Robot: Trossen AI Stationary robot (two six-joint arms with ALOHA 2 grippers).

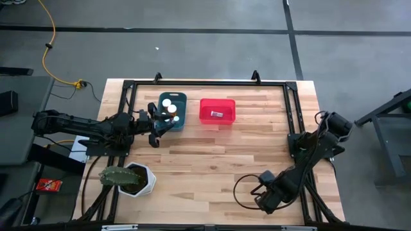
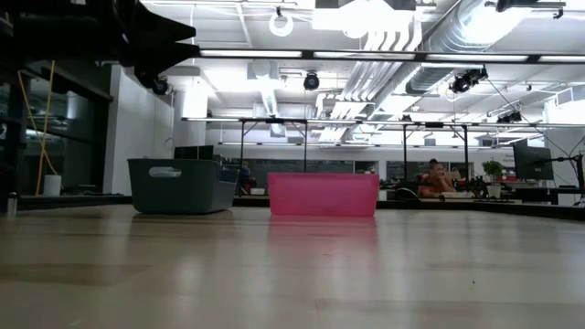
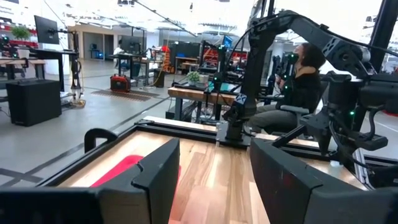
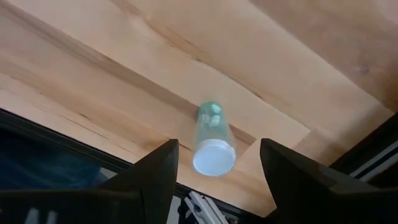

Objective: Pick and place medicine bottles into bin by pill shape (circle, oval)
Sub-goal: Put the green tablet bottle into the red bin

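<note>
- Right gripper [image 4: 214,180] standing open and empty, low at the table's near right corner, with one medicine bottle [image 4: 211,140] upright on the wood just ahead of the gap between its fingers
- Bottle on its base, greenish clear body, white cap turned toward the pincer, long axis running almost straight up; pale pills visible inside, shape too small to judge
- Probably calling for a short advance, then closing across the body, not along it
- Left gripper [image 1: 156,126] partly open, holding nothing as far as visible, hovering just beside the near edge of the teal bin [image 1: 180,97], well apart from the upright bottle, so right arm clearly the nearer one
- White-capped bottles already in the teal bin, one small thing in the red bin [image 1: 216,103] beside it
- Upright bottle shown only by the right wrist view; hidden under the arm in the high view, absent in the low view, which gives only the two bins side by side
</note>
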